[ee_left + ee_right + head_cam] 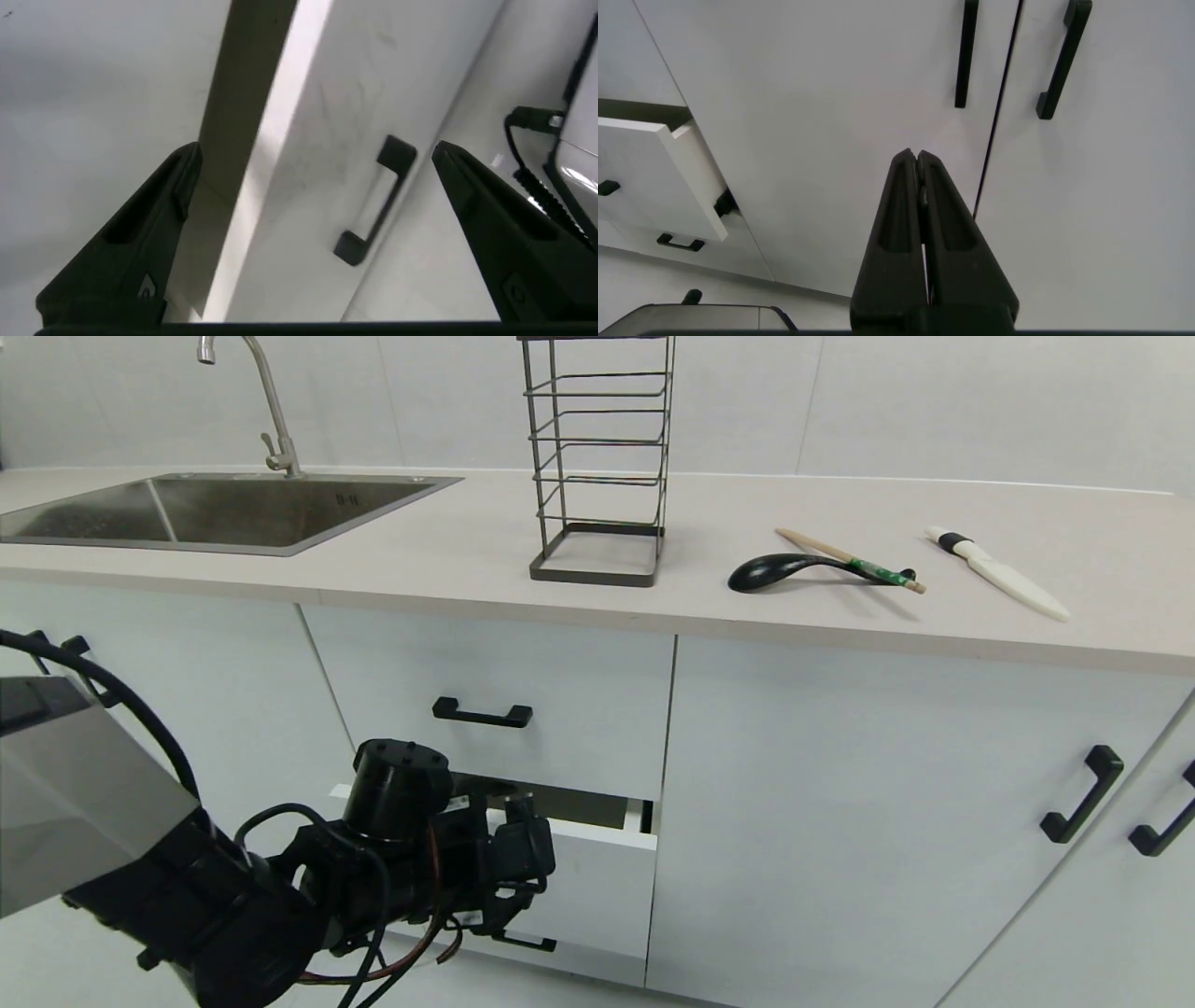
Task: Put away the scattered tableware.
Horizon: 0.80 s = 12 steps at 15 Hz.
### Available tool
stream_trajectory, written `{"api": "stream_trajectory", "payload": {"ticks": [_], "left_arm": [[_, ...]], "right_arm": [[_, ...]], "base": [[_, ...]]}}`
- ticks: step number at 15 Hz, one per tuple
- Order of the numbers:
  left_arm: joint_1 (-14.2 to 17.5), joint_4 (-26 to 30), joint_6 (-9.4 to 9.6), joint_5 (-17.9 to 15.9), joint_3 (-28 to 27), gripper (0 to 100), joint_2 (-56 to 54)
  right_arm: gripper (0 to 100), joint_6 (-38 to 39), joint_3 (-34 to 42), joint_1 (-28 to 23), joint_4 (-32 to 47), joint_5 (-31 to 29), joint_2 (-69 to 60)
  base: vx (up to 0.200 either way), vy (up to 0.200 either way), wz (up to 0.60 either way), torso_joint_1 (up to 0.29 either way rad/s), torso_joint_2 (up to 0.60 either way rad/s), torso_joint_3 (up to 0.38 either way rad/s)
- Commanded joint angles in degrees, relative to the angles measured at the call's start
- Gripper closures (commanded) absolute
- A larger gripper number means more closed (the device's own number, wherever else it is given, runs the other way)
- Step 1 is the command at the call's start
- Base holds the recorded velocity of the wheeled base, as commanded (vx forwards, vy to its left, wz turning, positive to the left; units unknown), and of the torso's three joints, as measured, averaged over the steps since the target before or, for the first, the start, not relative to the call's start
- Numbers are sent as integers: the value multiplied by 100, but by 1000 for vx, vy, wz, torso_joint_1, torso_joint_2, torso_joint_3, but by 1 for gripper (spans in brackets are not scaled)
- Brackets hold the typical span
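The task is barely begun, judging by how things lie. All three pieces are out on the surface [420, 560]: a black spoon [780, 571], a wooden chopstick [845, 558] lying across the spoon's handle, and a white knife [999, 574] just beyond them toward the robot's right. None of them is in a container, and neither arm is near them.

What is done is preparation. The lower drawer [597, 887] stands pulled out a little, showing a dark gap at its top, while the upper drawer [485, 709] above it is shut. The gap is too narrow and dark to tell what the lower drawer holds.

The left pincer [527, 877] sits low at the lower drawer's front with its jaws spread wide. In its wrist view the handle [374, 201] lies ahead between the jaws, not touched. The right pincer [920, 163] is closed on nothing and faces the cupboard doors.

What is left, as I judge it, is opening the drawer further, then carrying over each piece in turn.

A wire rack [597, 457] stands on the surface between the tableware and the sink [233, 513], and the pieces lie outside both.
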Motion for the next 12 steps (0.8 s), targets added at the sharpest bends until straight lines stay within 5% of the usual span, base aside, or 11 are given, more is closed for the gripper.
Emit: {"api": "stream_trajectory", "payload": {"ticks": [1, 8, 12], "left_arm": [[72, 0, 2, -15, -126, 0, 285], [80, -27, 19, -24, -82, 0, 566], [-69, -53, 72, -191, 1236, 0, -199]], "right_arm": [[100, -2, 1, 1, -1, 2, 4], [100, -2, 1, 1, -1, 2, 4], [100, -2, 1, 1, -1, 2, 4]], "base": [[0, 0, 0, 0, 0, 0], [0, 0, 0, 0, 0, 0], [0, 0, 0, 0, 0, 0]]}}
